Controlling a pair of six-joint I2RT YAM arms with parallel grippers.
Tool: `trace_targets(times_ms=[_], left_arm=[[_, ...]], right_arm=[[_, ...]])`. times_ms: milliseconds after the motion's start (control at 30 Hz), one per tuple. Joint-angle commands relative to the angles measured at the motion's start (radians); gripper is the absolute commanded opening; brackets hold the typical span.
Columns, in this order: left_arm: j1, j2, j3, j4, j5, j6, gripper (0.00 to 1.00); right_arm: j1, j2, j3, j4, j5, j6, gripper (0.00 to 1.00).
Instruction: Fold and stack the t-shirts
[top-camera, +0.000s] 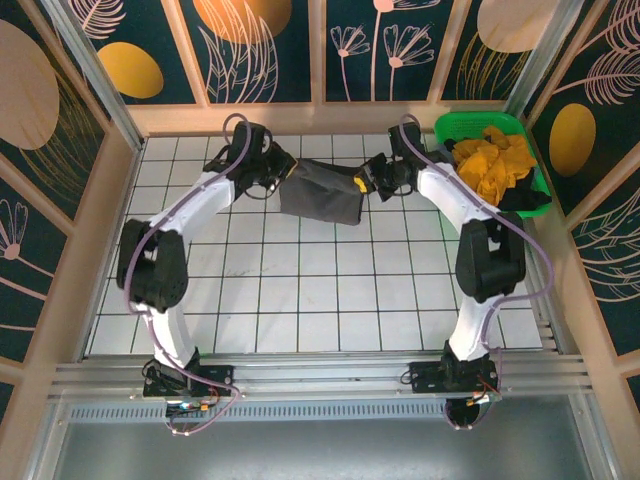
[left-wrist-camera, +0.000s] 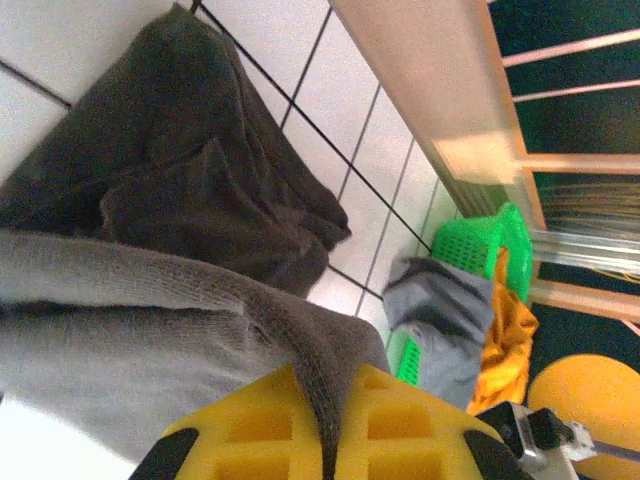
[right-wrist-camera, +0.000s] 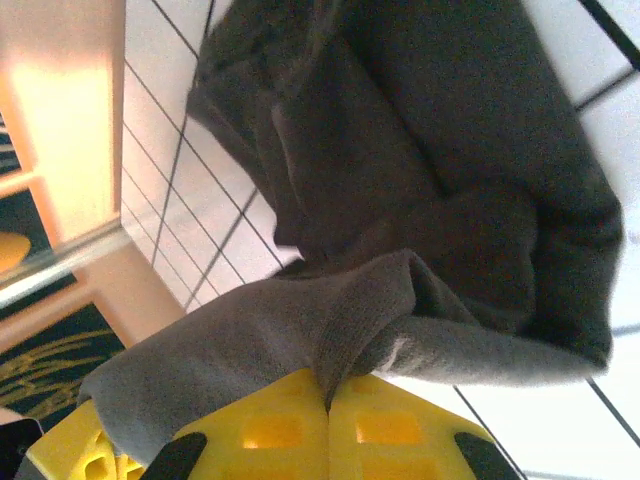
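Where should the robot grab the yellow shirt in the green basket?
Pinch a raised fold on top of the crumpled yellow shirt, coming straight down from above. It lies heaped inside the green basket, whose walls would probably block a sideways reach.

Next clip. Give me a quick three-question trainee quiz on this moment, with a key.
1. True or false: the left claw and the right claw are each shut on the dark grey shirt.
2. Where does the green basket sit? A) far right corner of the table B) far left corner C) between the arm bases
3. Fill in: the cloth heaped in the basket is mostly ____.
Key: 1 true; 2 A; 3 yellow.
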Motion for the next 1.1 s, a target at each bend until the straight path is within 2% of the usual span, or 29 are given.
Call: trace_targets(times_ms=[0,133,200,267,333,400,433,467,600,733,867,967,1067], left_arm=[[0.031,0.129,0.122,-0.008,0.025,0.053,0.0],[0.052,0.317,0.332,-0.038,0.052,0.072,0.0],[0.059,0.394,0.439,-0.053,0.069,0.089,0.13],[0.063,0.449,0.536,-0.071,0.088,0.11,0.42],[0.064,0.469,0.608,-0.129,0.083,0.137,0.58],[0.064,0.422,0.584,-0.162,0.05,0.154,0.6],[0.063,0.367,0.509,-0.141,0.036,0.144,0.6],[0.063,0.296,0.405,-0.102,0.025,0.121,0.59],[0.032,0.025,-0.032,0.11,0.006,-0.022,0.57],[-0.079,-0.138,-0.355,0.302,-0.02,-0.209,0.55],[-0.215,-0.089,-0.412,0.423,-0.046,-0.325,0.58],[-0.262,-0.007,-0.387,0.471,-0.074,-0.388,0.62],[-0.272,0.065,-0.353,0.496,-0.113,-0.419,0.63]], right_arm=[[-0.024,0.083,0.089,-0.021,0.054,0.025,0.0],[-0.058,0.208,0.196,-0.008,0.072,0.0,0.0],[-0.074,0.273,0.277,-0.001,0.065,-0.044,0.21],[-0.089,0.34,0.398,-0.077,0.082,-0.096,0.43],[-0.1,0.369,0.496,-0.145,0.108,-0.138,0.57],[-0.107,0.347,0.538,-0.152,0.132,-0.192,0.69],[-0.106,0.32,0.537,-0.134,0.137,-0.227,0.76],[-0.109,0.294,0.537,-0.136,0.148,-0.252,0.88],[-0.109,0.171,0.451,-0.164,0.158,-0.331,0.89],[-0.088,-0.058,0.138,-0.068,0.133,-0.329,0.83],[-0.064,-0.292,-0.211,0.06,0.083,-0.27,0.81],[-0.056,-0.426,-0.383,0.087,0.056,-0.236,0.8],[-0.056,-0.527,-0.478,0.075,0.055,-0.226,0.8]])
